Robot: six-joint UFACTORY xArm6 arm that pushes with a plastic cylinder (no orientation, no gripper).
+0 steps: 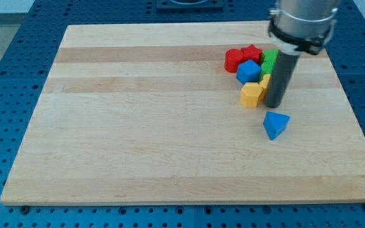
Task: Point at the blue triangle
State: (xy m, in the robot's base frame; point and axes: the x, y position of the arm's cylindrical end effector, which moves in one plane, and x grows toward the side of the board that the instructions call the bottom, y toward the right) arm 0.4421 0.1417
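Observation:
The blue triangle [275, 124] lies alone on the wooden board [138, 126], right of centre. My tip [273, 105] is just above it in the view, a small gap apart, and right beside a yellow hexagon block [252, 94]. The dark rod rises from the tip to the arm's metal end at the view's top right.
A tight cluster sits above the triangle: a red cylinder [234, 60], a red star [252, 53], a blue cube [248, 71], a green block [269, 60] and a second yellow block [265, 80], partly hidden by the rod. The board's right edge is near.

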